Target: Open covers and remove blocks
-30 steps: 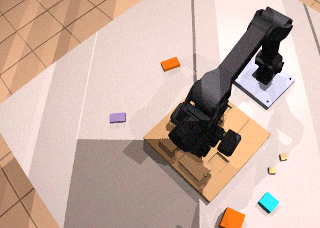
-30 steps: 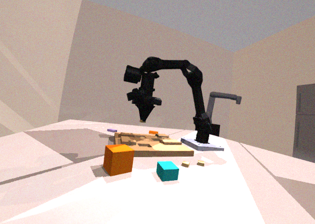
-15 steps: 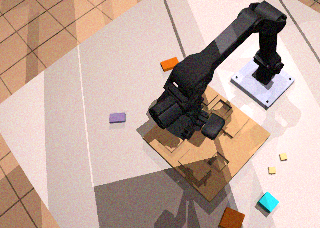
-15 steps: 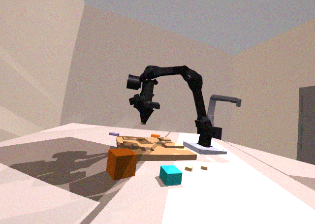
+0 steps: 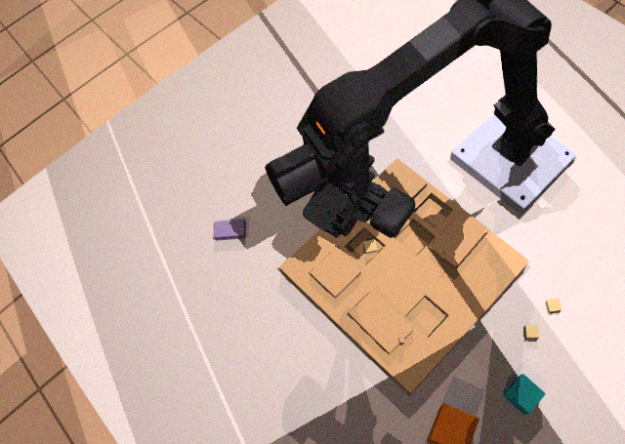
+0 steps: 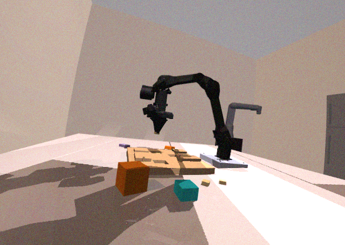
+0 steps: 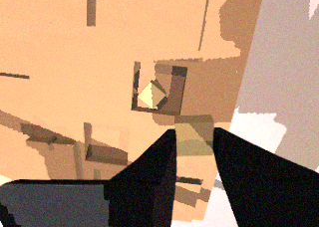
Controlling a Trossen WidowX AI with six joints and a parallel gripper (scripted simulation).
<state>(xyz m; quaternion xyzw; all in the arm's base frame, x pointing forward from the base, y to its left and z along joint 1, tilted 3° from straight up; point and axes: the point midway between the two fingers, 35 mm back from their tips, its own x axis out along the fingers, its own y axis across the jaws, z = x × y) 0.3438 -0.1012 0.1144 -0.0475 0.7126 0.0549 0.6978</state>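
Observation:
My gripper (image 6: pixel 157 131) (image 7: pixel 193 135) is shut on a small tan block (image 6: pixel 157 133) (image 7: pixel 194 143), held in the air above the board (image 5: pixel 413 272) (image 6: pixel 194 170) (image 7: pixel 50 38). The hand hides the fingertips in the top view. A pale yellow block (image 5: pixel 370 246) (image 7: pixel 151 95) sits tilted in an uncovered well, just ahead of the fingers in the wrist view. Another open well (image 5: pixel 428 314) looks empty. One cover (image 5: pixel 335 275) lies near the board's left corner, and another cover (image 5: pixel 379 319) lies nearer the front corner. Two small yellow blocks (image 5: pixel 554 305) (image 5: pixel 531 332) rest on the table, right of the board.
An orange cube (image 5: pixel 453 425) (image 6: pixel 132 178) and a teal block (image 5: pixel 524 393) (image 6: pixel 186 190) stand before the board. A purple block (image 5: pixel 229 229) (image 6: pixel 124 145) lies to its left. An orange block (image 6: pixel 168 147) lies behind it. The arm's base plate (image 5: pixel 477 159) (image 6: pixel 236 165) is beyond the board.

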